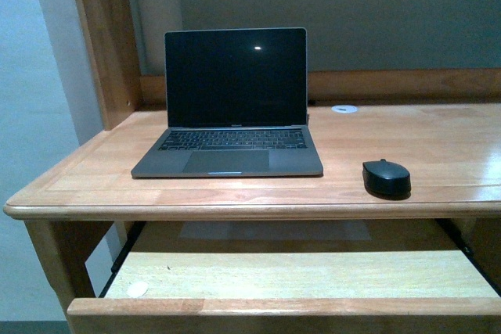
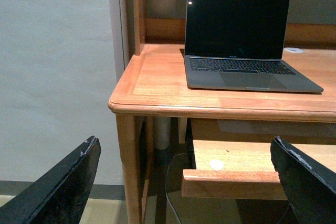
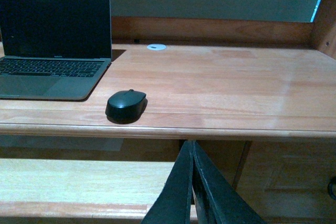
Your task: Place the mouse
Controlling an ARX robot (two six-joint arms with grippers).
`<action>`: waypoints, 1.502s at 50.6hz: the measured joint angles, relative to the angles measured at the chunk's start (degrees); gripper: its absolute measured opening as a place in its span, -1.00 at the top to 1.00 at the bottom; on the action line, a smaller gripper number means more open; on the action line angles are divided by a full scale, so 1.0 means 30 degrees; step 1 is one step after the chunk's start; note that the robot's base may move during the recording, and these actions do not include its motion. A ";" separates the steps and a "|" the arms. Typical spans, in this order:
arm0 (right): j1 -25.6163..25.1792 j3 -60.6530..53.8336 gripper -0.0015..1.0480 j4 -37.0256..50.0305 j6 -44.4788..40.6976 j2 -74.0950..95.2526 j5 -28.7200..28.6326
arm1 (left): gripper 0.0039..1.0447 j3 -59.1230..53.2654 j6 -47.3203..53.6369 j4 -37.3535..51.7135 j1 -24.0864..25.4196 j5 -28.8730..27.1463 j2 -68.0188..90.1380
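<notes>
Wooden desk (image 1: 438, 142) with a raised back board fills the front view, and a pull-out shelf (image 1: 297, 275) stands drawn out beneath it across the lower part of the frame. At centre left an open laptop (image 1: 231, 107) sits with its screen dark. The mouse (image 1: 387, 178) rests on the desk at lower right of the frame, near the front edge, apart from the laptop. A small white disc (image 1: 344, 109) lies by the back board, right of the screen. Another pale round spot (image 1: 137, 289) sits on the shelf at lower left. The left gripper (image 2: 184, 182) hangs released, its 2 fingers (image 2: 58, 187) spread wide and holding nothing. The right gripper (image 3: 191, 182) is clenched, fingers pressed together, below the desk edge.
</notes>
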 joint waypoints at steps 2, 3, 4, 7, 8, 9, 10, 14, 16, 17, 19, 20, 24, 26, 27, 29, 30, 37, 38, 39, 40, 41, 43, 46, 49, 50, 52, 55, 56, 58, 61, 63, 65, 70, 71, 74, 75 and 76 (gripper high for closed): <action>0.0000 -0.0175 0.96 -0.0204 -0.0007 -0.0386 0.0000 | -0.88 0.0000 0.0000 0.0000 0.0000 0.0000 0.0000; 0.0000 -0.0284 0.96 -0.0357 0.0000 -0.0605 0.0000 | -0.88 0.0000 0.0000 0.0000 0.0000 0.0000 0.0000; 0.0000 -0.0306 0.96 -0.0503 0.0000 -0.0729 -0.0007 | -0.88 0.0000 0.0000 0.0000 0.0000 0.0000 0.0000; 0.0000 -0.0801 0.96 0.0328 -0.0007 -0.0918 0.0000 | -0.88 0.0000 0.0000 0.0000 0.0000 0.0000 0.0000; 0.0000 -0.1013 0.96 0.0780 0.0000 -0.0860 -0.0007 | -0.88 0.0000 0.0000 0.0000 0.0000 0.0000 0.0000; 0.0000 -0.1107 0.96 0.0663 -0.0007 -0.0969 -0.0007 | -0.88 0.0000 0.0000 0.0000 0.0000 0.0007 0.0000; 0.0000 -0.1166 0.96 0.0306 0.0000 -0.1122 -0.0007 | -0.88 0.0000 0.0000 0.0000 0.0000 0.0007 0.0000; 0.0000 -0.1778 0.96 -0.1049 -0.0007 -0.2244 -0.0007 | -0.88 0.0000 0.0000 0.0000 0.0000 0.0000 0.0000; 0.0000 -0.1785 0.96 -0.1552 -0.0007 -0.2922 0.0007 | -0.88 0.0000 0.0000 0.0000 0.0000 0.0000 0.0000; 0.0000 -0.1785 0.96 -0.1676 -0.0007 -0.3271 0.0000 | -0.88 0.0000 0.0000 0.0007 0.0000 0.0000 0.0000; 0.0000 -0.1785 0.96 -0.2113 -0.0007 -0.3956 0.0000 | -0.88 0.0000 0.0007 0.0000 0.0000 0.0000 0.0000; 0.0000 -0.1792 0.96 -0.2375 -0.0007 -0.4269 0.0000 | -0.88 0.0000 0.0007 0.0000 0.0000 0.0000 0.0000; 0.0000 -0.1800 0.96 -0.3526 -0.0007 -0.5501 0.0000 | -0.88 0.0000 0.0000 0.0000 0.0000 0.0000 0.0000; 0.0000 -0.1800 0.96 -0.4080 -0.0007 -0.5996 0.0000 | -0.88 0.0000 0.0000 0.0007 0.0000 0.0000 0.0000; 0.0000 -0.1800 0.96 -0.4335 -0.0007 -0.6244 0.0000 | -0.88 0.0000 0.0000 0.0000 0.0000 0.0000 0.0000; 0.0000 -0.1807 0.96 -0.4867 -0.0007 -0.6878 0.0000 | -0.88 0.0000 0.0000 0.0000 0.0000 0.0000 0.0000; 0.0000 -0.1807 0.96 -0.5202 -0.0007 -0.7271 0.0000 | -0.88 0.0000 0.0000 0.0000 0.0000 0.0000 0.0000; 0.0000 -0.1807 0.96 -0.6594 -0.0007 -0.8845 0.0000 | -0.88 0.0000 0.0000 0.0000 0.0000 0.0000 0.0000; 0.0000 -0.1807 0.96 -0.6695 -0.0007 -0.8961 0.0000 | -0.88 0.0000 0.0000 0.0000 0.0000 0.0000 0.0000; 0.0000 -0.1807 0.96 -0.6870 -0.0007 -0.9165 0.0000 | -0.88 0.0000 0.0000 0.0000 0.0000 0.0000 0.0000; 0.0000 -0.1807 0.96 -0.6972 -0.0007 -0.9260 0.0000 | -0.88 0.0000 0.0000 0.0000 0.0000 0.0000 0.0000; 0.0000 -0.1807 0.96 -0.7184 -0.0007 -0.9457 0.0000 | -0.88 0.0000 0.0000 0.0000 0.0000 0.0000 0.0000; 0.0000 -0.1807 0.96 -0.7810 -0.0007 -0.9996 0.0000 | -0.88 0.0000 0.0000 0.0000 0.0000 0.0000 0.0000; 0.0000 -0.1814 0.96 -0.8663 -0.0007 -1.0943 0.0000 | -0.88 0.0000 0.0000 0.0000 0.0000 0.0000 0.0000; 0.0000 -0.1814 0.96 -0.9428 -0.0007 -1.1737 0.0000 | -0.88 0.0000 0.0000 0.0000 0.0000 0.0000 0.0000; 0.0000 -0.1814 0.96 -0.9690 -0.0007 -1.1963 0.0000 | -0.88 0.0000 0.0000 0.0000 0.0000 0.0000 0.0000; 0.0000 -0.1814 0.96 -1.0156 -0.0007 -1.2444 0.0000 | -0.88 0.0000 0.0000 0.0000 0.0000 0.0000 0.0000; 0.0000 -0.1814 0.96 -1.0775 -0.0007 -1.3107 0.0000 | -0.88 0.0000 0.0000 0.0000 0.0000 0.0000 0.0000; 0.0000 -0.1814 0.96 -1.0965 -0.0007 -1.3267 0.0000 | -0.88 0.0000 0.0000 0.0000 0.0000 0.0000 0.0000; 0.0000 -0.1814 0.96 -1.1315 -0.0007 -1.3639 0.0000 | -0.88 0.0000 0.0000 0.0000 0.0000 0.0000 0.0000; 0.0000 -0.1814 0.96 -1.1817 -0.0007 -1.4141 0.0000 | -0.88 0.0000 0.0000 0.0000 0.0000 0.0000 0.0000; 0.0000 -0.1814 0.96 -1.2152 -0.0007 -1.4447 0.0000 | -0.88 0.0000 0.0000 0.0000 0.0000 0.0000 0.0000; 0.0000 -0.1807 0.96 -1.2604 -0.0007 -1.4790 0.0000 | -0.88 0.0000 0.0000 0.0000 0.0000 0.0000 0.0000; 0.0000 -0.1712 0.96 -1.5336 -0.0007 -1.7719 -0.0051 | -0.88 0.0000 0.0000 -0.0007 0.0000 -0.0036 0.0000; 0.0000 -0.1705 0.96 -1.5562 -0.0036 -1.7719 0.0051 | -0.88 0.0000 0.0000 0.0015 0.0000 0.0044 0.0000; 0.0000 -0.1734 0.96 -1.5402 -0.0051 -1.7741 0.0007 | -0.88 0.0000 0.0007 0.0022 0.0000 0.0007 0.0000; 0.0000 -0.1734 0.96 -1.5497 -0.0058 -1.7741 -0.0007 | -0.88 0.0000 0.0007 -0.0015 0.0000 0.0007 0.0000; 0.0000 -0.1734 0.96 -1.5467 -0.0058 -1.7741 0.0015 | -0.88 0.0000 0.0007 -0.0015 0.0000 0.0022 0.0000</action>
